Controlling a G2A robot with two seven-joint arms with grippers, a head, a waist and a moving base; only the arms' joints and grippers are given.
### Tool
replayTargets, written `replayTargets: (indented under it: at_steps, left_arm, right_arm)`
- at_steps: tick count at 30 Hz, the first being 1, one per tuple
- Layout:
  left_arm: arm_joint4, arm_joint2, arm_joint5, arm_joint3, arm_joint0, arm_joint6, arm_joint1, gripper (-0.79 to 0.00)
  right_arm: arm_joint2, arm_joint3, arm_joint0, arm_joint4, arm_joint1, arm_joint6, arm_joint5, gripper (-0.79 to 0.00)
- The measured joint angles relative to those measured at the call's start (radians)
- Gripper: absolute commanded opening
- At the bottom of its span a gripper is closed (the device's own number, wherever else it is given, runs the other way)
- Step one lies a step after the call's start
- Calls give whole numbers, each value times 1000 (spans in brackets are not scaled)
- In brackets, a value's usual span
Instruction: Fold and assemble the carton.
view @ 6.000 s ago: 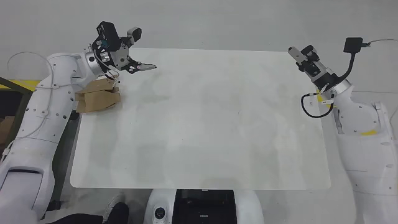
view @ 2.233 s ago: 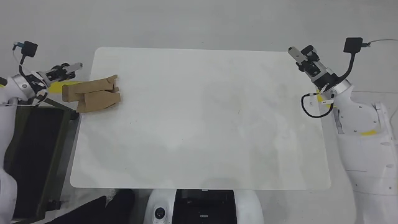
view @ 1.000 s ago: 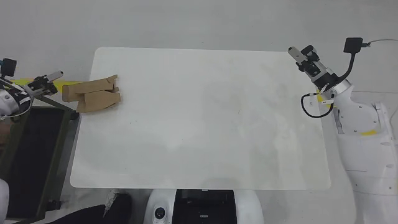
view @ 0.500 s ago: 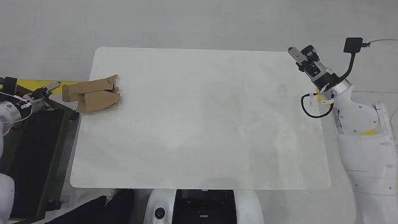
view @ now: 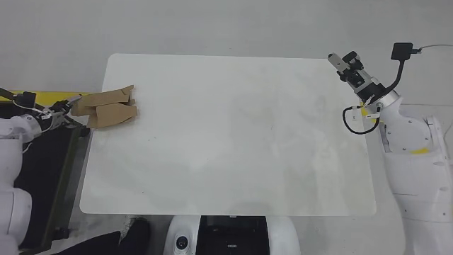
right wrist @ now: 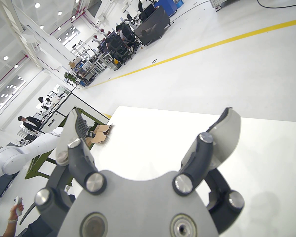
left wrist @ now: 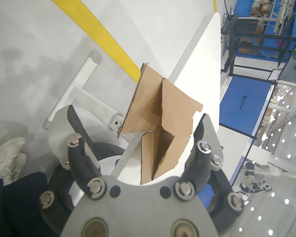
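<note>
Beside the left edge of the white tabletop (view: 233,149), the left hand (view: 64,105), fingers spread, has been brought closer and is now held just short of the carton (view: 106,108). The right hand (view: 342,61) is kept spread, unmoved, at the far right corner. The brown carton is seen lying unassembled, flaps loose, overhanging that left edge.

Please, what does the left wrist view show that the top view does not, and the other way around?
Left wrist view: the left gripper with its two fingers spread wide, the inner folds of the brown cardboard carton, and a white table leg below. Top view: the whole white table and the right gripper near its far right corner. Both: the carton at the table's left edge, partly overhanging it, with the left gripper close beside it.
</note>
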Motion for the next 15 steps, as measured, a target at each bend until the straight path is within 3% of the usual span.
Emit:
replayTargets:
  at_steps: [2, 4, 6, 10, 11, 14, 15]
  left_arm:
    - [2, 2, 4, 5, -3, 4, -5, -166]
    - [6, 5, 11, 10, -8, 7, -10, -203]
    - [9, 6, 15, 14, -12, 10, -15, -403]
    - [10, 5, 20, 24, -18, 11, -20, -533]
    - [8, 4, 21, 26, -19, 11, -21, -634]
    - [0, -1, 22, 33, -22, 7, -22, -723]
    - [-6, -5, 20, 36, -23, 3, -22, -785]
  right_arm:
    - [0, 0, 0, 0, 0, 0, 0, 0]
    - [0, 0, 0, 0, 0, 0, 0, 0]
    - [0, 0, 0, 0, 0, 0, 0, 0]
    - [0, 0, 0, 0, 0, 0, 0, 0]
    - [0, 0, 0, 0, 0, 0, 0, 0]
    - [0, 0, 0, 0, 0, 0, 0, 0]
    - [0, 0, 0, 0, 0, 0, 0, 0]
